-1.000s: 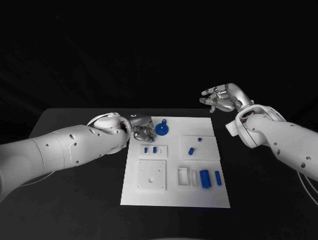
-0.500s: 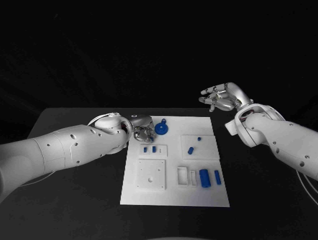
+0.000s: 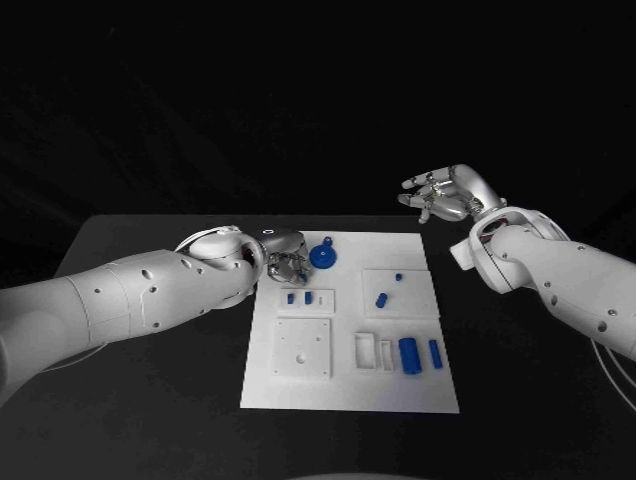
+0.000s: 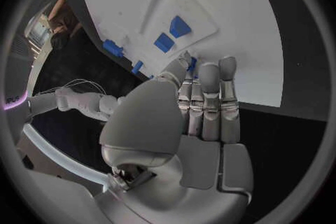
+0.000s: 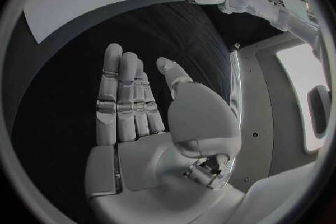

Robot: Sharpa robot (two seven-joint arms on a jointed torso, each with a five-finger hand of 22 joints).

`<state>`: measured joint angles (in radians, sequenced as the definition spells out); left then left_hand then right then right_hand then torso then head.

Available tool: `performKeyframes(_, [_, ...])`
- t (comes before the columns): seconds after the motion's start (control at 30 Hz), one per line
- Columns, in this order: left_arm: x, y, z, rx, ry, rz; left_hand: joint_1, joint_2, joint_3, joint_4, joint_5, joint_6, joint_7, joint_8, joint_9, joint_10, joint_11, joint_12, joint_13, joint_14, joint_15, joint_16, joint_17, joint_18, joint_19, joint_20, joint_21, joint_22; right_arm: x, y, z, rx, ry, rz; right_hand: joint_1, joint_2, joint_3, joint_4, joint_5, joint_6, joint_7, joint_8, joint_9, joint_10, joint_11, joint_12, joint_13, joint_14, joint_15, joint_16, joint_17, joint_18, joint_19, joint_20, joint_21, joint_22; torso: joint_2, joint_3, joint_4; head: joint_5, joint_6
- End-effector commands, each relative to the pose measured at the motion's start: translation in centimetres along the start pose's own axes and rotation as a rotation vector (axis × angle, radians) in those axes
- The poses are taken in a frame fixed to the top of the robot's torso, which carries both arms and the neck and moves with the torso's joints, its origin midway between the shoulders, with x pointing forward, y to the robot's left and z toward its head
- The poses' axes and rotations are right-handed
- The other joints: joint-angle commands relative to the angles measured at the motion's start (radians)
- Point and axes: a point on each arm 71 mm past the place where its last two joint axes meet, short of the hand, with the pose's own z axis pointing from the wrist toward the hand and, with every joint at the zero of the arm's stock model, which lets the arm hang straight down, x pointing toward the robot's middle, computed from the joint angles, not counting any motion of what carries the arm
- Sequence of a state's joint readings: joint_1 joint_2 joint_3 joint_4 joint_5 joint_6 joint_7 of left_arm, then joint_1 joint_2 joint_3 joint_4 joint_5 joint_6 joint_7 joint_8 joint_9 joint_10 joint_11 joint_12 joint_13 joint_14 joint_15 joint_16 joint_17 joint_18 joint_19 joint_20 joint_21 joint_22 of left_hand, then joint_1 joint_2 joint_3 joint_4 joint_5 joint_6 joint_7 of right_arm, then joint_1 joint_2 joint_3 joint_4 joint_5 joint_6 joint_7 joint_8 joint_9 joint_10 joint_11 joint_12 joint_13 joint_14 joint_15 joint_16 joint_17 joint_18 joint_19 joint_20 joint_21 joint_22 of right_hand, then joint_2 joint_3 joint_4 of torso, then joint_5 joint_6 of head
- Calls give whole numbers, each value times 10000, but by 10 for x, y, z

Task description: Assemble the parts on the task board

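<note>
The white task board (image 3: 405, 390) lies in the middle of the black table. My left hand (image 3: 281, 256) hovers at its far left corner, just left of a round blue part (image 3: 324, 261). In the left wrist view its fingers (image 4: 209, 95) lie straight and close together, and a small blue part (image 4: 191, 63) peeks out between thumb tip and fingertips, seemingly pinched. My right hand (image 3: 448, 196) hangs raised beyond the board's far right corner, fingers apart and holding nothing; its bare palm (image 5: 140, 140) faces the board (image 5: 70, 0).
Two small blue blocks (image 3: 299, 298) sit in a plate near the left hand. A short blue peg (image 3: 382, 299) lies mid-board, and blue cylinders (image 3: 409, 356) stand at the near right. A white square plate (image 3: 304, 350) occupies the near left. Black table surrounds the board.
The left hand has stayed almost where it was. The right hand has stayed where it was.
</note>
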<state>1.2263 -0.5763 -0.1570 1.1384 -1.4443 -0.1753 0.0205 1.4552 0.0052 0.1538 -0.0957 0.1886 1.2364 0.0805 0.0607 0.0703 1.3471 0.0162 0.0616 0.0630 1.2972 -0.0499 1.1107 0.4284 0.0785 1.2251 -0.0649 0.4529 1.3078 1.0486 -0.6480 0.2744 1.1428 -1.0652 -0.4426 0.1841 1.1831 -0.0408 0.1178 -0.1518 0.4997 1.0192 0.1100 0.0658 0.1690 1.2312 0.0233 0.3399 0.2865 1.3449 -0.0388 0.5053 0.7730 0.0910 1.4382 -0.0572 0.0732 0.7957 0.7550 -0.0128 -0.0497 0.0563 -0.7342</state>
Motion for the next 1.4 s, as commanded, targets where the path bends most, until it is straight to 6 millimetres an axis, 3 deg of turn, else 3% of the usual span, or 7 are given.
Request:
performKeyframes(0.03, [4, -3, 0, 183, 11, 151, 53, -55, -78, -5, -26, 88, -2, 34, 15, 86, -19, 22, 17, -24, -61, 50, 19, 26, 0, -99, 0, 197, 1, 1, 0, -121, 52, 13, -35, 33, 18, -56, 17, 48, 56, -28, -13, 88, -8, -52, -13, 87, 7, -43, 11, -68, 62, -23, 66, -9, -2, 2, 0, 3, 1])
performKeyframes(0.4, [5, 0, -1, 16, 214, 226, -28, -213, -189, 38, -124, -455, 87, 6, -36, -276, 142, 5, 2, -222, 58, 56, 46, 22, -107, -18, -71, 193, 1, 0, 0, -91, 67, 8, -63, 37, 26, -56, 22, 45, 56, -29, -17, 78, -5, -47, -10, 83, 10, -56, 22, -71, 56, -21, 67, -28, -3, 2, -5, 19, -2])
performKeyframes(0.5, [5, 0, -1, 19, 153, 231, -91, -324, -160, 73, -127, -1184, 76, -2, -65, -510, 209, -3, -6, -272, 108, 54, 39, 57, -112, 30, -94, 190, 1, 0, 0, -76, 63, 2, -63, 37, 26, -56, 22, 45, 56, -29, -17, 78, -5, -47, -10, 83, 10, -56, 22, -71, 56, -21, 67, -28, -4, 3, -9, 21, 3])
performKeyframes(0.57, [5, 1, -1, 22, 108, 233, -172, -484, -64, 128, -119, -2146, -17, 10, -66, -998, 380, 0, -9, -353, 221, -23, -21, 116, -135, 122, -143, 180, 0, -1, 0, -66, 56, -3, -62, 35, 25, -59, 19, 38, 59, -29, -18, 69, -1, -53, -14, 74, 14, -64, 21, -71, 49, -18, 63, -33, -2, 2, -15, 20, 11])
performKeyframes(0.6, [4, 1, -1, 24, 96, 233, -181, -528, 1, 152, -121, -2234, -43, 18, -59, -1056, 404, 4, -7, -353, 243, -24, -39, 154, -129, 154, -157, 182, 0, -1, 0, -61, 54, -5, -60, 35, 24, -62, 20, 37, 59, -28, -18, 58, 2, -59, -18, 66, 17, -71, 18, -71, 40, -15, 58, -38, -3, 1, -18, 20, 11])
performKeyframes(0.8, [4, 1, -2, 45, -3, 234, -217, -843, 454, 392, -135, -2316, -41, 22, -54, -1202, 467, 5, -7, -397, 301, 31, -168, 277, -95, 255, -243, 197, 0, -2, -1, -37, 43, -13, -60, 35, 24, -62, 20, 37, 59, -28, -18, 58, 2, -59, -18, 66, 17, -71, 18, -71, 40, -15, 58, -38, 0, 5, -16, 17, 8])
performKeyframes(1.4, [2, 7, -5, -57, -200, 233, -122, -1041, 569, 421, -108, -2310, -33, 21, -54, -1485, 557, 4, -7, -561, 346, -27, -287, 273, -168, 281, -322, 192, 1, -7, -4, 148, 278, -52, -76, 55, 62, -100, 11, 11, 78, -29, -9, 10, 54, -404, -267, 126, 30, -32, 39, -40, 97, -8, 99, -47, -3, 0, -15, 15, 20])
